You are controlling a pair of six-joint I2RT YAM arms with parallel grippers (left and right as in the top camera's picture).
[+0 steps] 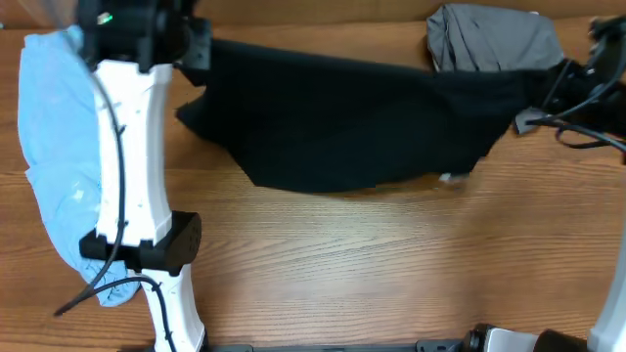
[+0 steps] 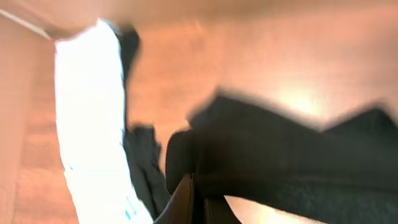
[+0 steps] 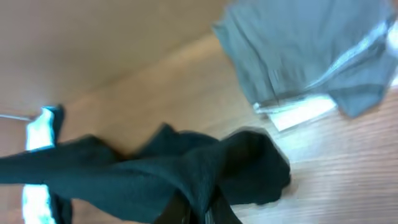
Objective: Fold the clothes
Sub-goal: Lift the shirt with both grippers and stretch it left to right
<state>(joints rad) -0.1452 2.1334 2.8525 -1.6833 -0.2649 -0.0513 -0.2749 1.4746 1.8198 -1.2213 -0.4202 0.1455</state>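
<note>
A black garment (image 1: pixel 352 117) is stretched across the far half of the table between my two grippers, its lower edge sagging above the wood. My left gripper (image 1: pixel 196 47) is shut on its left end; in the left wrist view the black cloth (image 2: pixel 292 155) bunches over the closed fingers (image 2: pixel 198 202). My right gripper (image 1: pixel 548 83) is shut on its right end; in the right wrist view the cloth (image 3: pixel 186 168) wraps the closed fingers (image 3: pixel 198 211). Both wrist views are motion-blurred.
A light blue garment (image 1: pixel 54 147) lies along the left edge, partly under my left arm, and shows white in the left wrist view (image 2: pixel 90 124). A folded grey garment (image 1: pixel 489 37) sits at the far right, also in the right wrist view (image 3: pixel 298 56). Cables (image 1: pixel 587 132) trail at right.
</note>
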